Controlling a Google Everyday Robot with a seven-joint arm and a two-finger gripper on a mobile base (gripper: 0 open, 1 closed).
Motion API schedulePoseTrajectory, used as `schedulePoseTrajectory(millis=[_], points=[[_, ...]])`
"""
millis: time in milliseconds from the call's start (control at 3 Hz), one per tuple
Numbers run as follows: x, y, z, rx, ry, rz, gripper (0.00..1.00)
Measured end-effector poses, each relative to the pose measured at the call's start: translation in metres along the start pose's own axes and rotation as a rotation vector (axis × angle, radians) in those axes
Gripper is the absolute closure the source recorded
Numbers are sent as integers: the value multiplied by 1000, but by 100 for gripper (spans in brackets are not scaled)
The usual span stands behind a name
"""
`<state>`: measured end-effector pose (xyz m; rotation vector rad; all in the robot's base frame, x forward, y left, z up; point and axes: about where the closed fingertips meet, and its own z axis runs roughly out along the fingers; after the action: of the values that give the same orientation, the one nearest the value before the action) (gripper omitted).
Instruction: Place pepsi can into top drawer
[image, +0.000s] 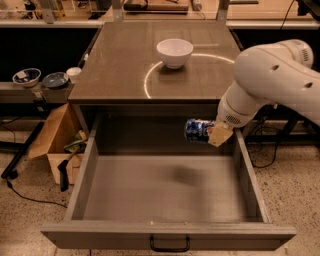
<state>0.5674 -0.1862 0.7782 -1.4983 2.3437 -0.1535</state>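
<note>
The gripper (210, 133) hangs in mid-air over the open top drawer (165, 200), near its back right corner, and its fingers (220, 135) are clenched on the pepsi can (198, 130). The can lies on its side in that grip, blue body sticking out to the left of the fingers, clear of every surface. One tan finger pad shows on the near side of the can; the other is hidden behind it.

Directly beneath the fingers lies the bare grey floor of the drawer, with a soft dark shadow (182, 175) a little below and left of the can. The drawer's right wall (248, 175) runs just to the right of the fingers. Its front panel with the small black handle (169, 244) is well below them, closest to me.

The white arm (270, 75) rises up and to the right of the fingers. Above and to their left, on the grey tabletop (120, 65), stands a white bowl (174, 52), well apart from the can. Far to the left of the fingers, down on the floor, an open cardboard box (52, 137) leans against the cabinet.
</note>
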Motion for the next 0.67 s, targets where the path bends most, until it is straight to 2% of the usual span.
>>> schedulePoseTrajectory(millis=[333, 667], points=[[4, 7, 29, 12, 54, 11, 100], [7, 25, 67, -34, 70, -10, 100]])
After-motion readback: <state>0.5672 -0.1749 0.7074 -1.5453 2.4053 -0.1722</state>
